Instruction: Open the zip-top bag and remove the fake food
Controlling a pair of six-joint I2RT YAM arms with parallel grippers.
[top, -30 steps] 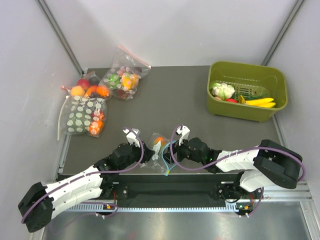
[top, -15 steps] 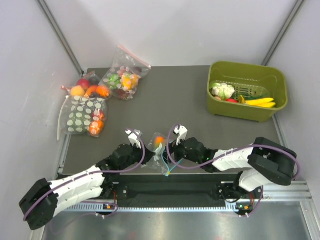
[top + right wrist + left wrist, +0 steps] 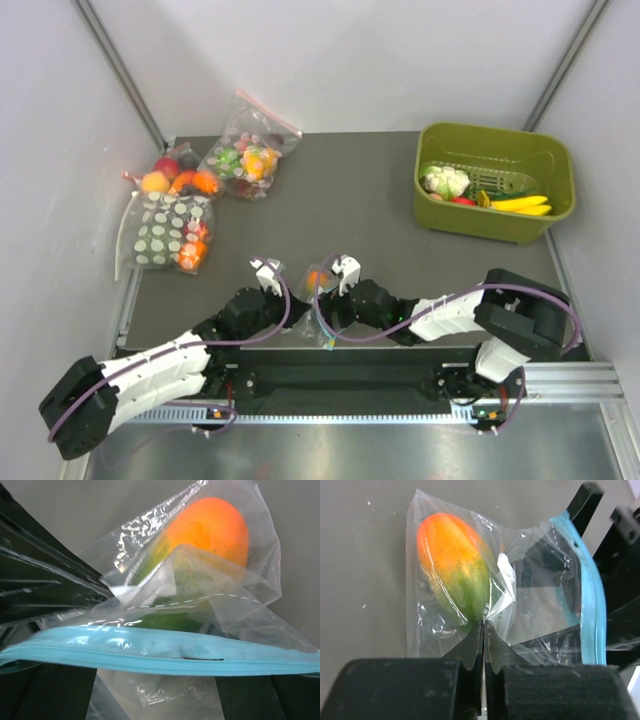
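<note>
Left gripper (image 3: 483, 625) pinches film of the zip-top bag (image 3: 530, 595) near the table's (image 3: 350, 200) front edge, fake food (image 3: 455, 570) inside, so the right gripper (image 3: 155, 680), spread wide at the blue strip (image 3: 150, 652), should catch one lip only.

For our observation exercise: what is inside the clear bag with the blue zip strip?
One green-and-orange fake fruit shows through the zip-top bag. Anything behind it is hidden by crumpled plastic.

No words can be read.
The white tag (image 3: 507, 582) inside the zip-top bag (image 3: 540, 605) is too blurry to read.
</note>
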